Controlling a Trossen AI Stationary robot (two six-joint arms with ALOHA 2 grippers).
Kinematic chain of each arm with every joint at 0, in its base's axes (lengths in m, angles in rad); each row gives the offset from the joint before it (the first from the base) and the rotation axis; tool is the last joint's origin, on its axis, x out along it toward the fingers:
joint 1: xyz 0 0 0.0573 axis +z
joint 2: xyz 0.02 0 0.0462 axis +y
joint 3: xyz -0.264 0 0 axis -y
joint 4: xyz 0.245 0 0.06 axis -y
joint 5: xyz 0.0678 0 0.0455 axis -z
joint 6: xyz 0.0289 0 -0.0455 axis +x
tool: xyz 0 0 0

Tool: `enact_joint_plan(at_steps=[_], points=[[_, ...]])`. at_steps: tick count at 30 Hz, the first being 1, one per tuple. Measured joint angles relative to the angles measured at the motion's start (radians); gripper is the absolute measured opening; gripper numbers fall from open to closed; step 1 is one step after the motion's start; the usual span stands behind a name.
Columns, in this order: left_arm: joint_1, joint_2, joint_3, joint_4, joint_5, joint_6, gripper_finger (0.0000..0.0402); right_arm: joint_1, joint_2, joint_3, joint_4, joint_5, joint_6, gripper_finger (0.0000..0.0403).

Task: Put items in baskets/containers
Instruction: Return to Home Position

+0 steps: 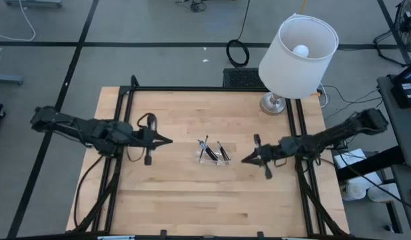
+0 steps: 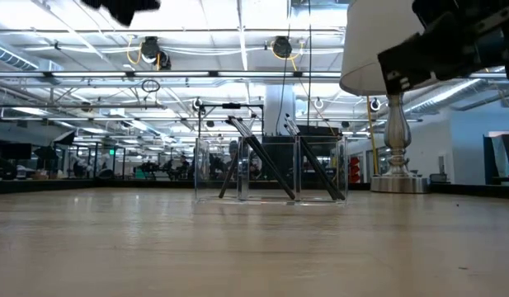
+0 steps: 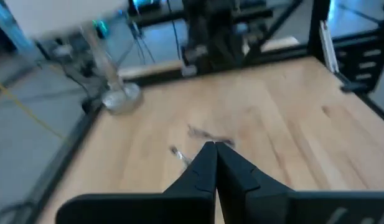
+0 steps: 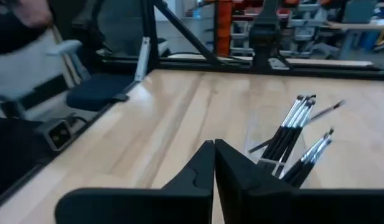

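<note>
- The clear tray (image 1: 215, 161) stands near the middle of the bench (image 1: 192, 200), between the two arms.
- The dark sticks (image 1: 206, 147) with paler silvery ends are inside the tray, leaning aslant in two bunches; their tips rise above its walls in the low view (image 2: 262, 161).
- The left tool (image 1: 166, 141) hangs over the bench on the tray's left, well apart from it, fingers pressed together and holding nothing (image 3: 215, 146).
- The right tool (image 1: 245, 159) hangs near the tray's right side, its fingers likewise closed and empty (image 4: 214, 144).
- A white-shaded lamp (image 1: 298, 50) stands at the bench's far right corner.
</note>
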Motion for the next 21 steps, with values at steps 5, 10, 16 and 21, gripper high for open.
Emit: enact_joint_plan(at_steps=[5,10,16,21], points=[[0.031,-0.104,-0.164,0.123,0.1,-0.033,0.0002,-0.079,-0.134,-0.068,-0.011,-0.062,0.016,0.0],[-0.029,-0.276,-0.368,0.28,-0.004,-0.035,0.0001,-0.108,-0.292,-0.219,0.133,-0.061,0.034,0.0],[-0.071,-0.39,-0.516,0.401,-0.094,-0.041,0.0001,-0.139,-0.448,-0.272,0.095,-0.026,0.118,0.0],[-0.106,-0.472,-0.625,0.539,-0.172,0.032,0.0001,-0.14,-0.55,-0.273,0.077,-0.003,0.058,0.0]])
